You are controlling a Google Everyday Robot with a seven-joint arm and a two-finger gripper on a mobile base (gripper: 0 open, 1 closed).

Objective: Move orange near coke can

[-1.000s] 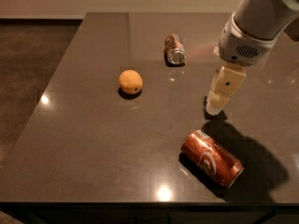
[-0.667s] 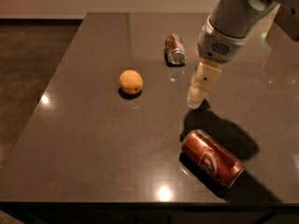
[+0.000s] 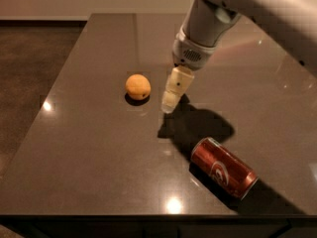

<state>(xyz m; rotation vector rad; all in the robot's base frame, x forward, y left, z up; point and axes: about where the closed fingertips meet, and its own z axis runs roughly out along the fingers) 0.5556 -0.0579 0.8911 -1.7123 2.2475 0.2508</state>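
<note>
The orange (image 3: 137, 87) is a small round yellow-orange fruit on the dark table (image 3: 94, 157), left of centre. The coke can (image 3: 224, 167) is glossy red with white script and lies on its side near the table's front right. My gripper (image 3: 169, 104) hangs tip-down from the arm at the top right. It is just right of the orange, a small gap apart, and behind and to the left of the coke can. It holds nothing that I can see.
The arm (image 3: 247, 4) reaches in from the top right and casts a dark shadow (image 3: 198, 128) between the gripper and the coke can. The table's front edge is close to the can. Floor lies to the left.
The gripper has moved left across the table, from above the coke can to just beside the orange. The duller can at the back is now hidden behind the arm.
</note>
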